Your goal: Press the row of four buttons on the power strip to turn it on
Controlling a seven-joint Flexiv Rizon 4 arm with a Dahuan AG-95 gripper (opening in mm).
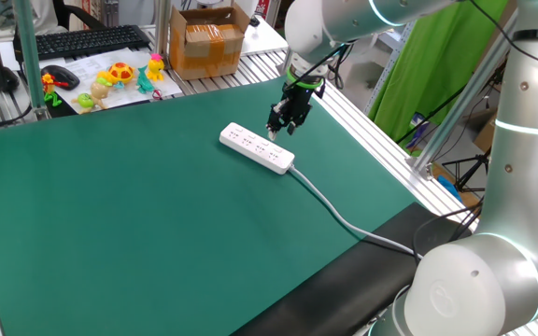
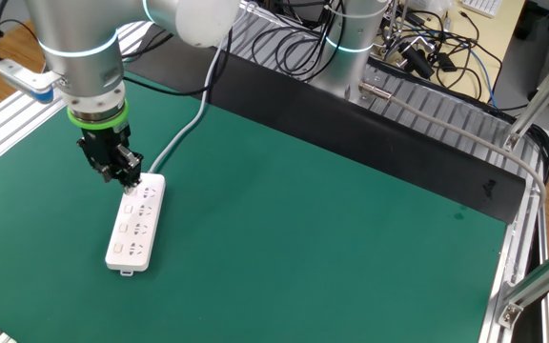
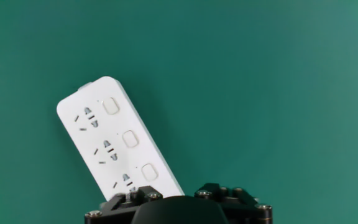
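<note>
The white power strip lies flat on the green mat, and its cable trails toward the robot base. My gripper hangs over the strip's cable end, fingertips just above or at its top face. From the other side the gripper stands over the far end of the strip. In the hand view the strip runs up and left, showing three square buttons beside the sockets. A fourth button is hidden under the gripper. Its two black finger blocks stand apart with a gap between them.
A cardboard box, small toys, a keyboard and a mouse sit beyond the mat's far edge. Aluminium rails border the mat. Tangled cables lie behind the robot base.
</note>
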